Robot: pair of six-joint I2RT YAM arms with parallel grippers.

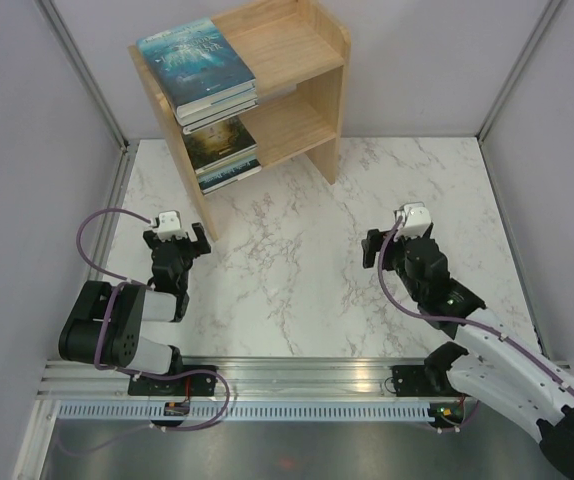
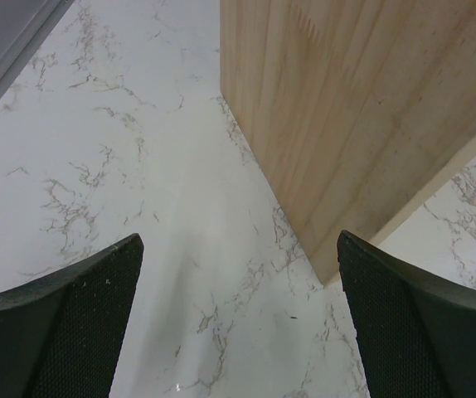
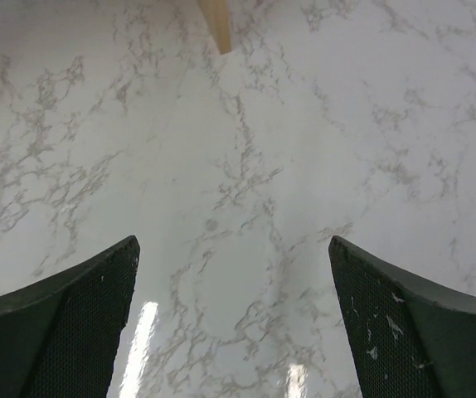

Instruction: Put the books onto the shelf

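Now the books (image 1: 207, 95) lie flat in 2 stacks on the shelf (image 1: 302, 85), a light natural-wood unit with 2 tiers and solid side panels, standing at the far side of the white, grey-veined marble counter (image 1: 297, 290). The upper stack (image 1: 199, 62) shows a glossy teal-blue cover, the lower stack (image 1: 222, 148) a dark greenish one. The left fingers (image 2: 64, 332), black and finely textured, stand wide apart and empty near the foot of the grained side panel (image 2: 354, 108). The right fingers (image 3: 420, 340) are likewise spread over bare counter, holding nothing.
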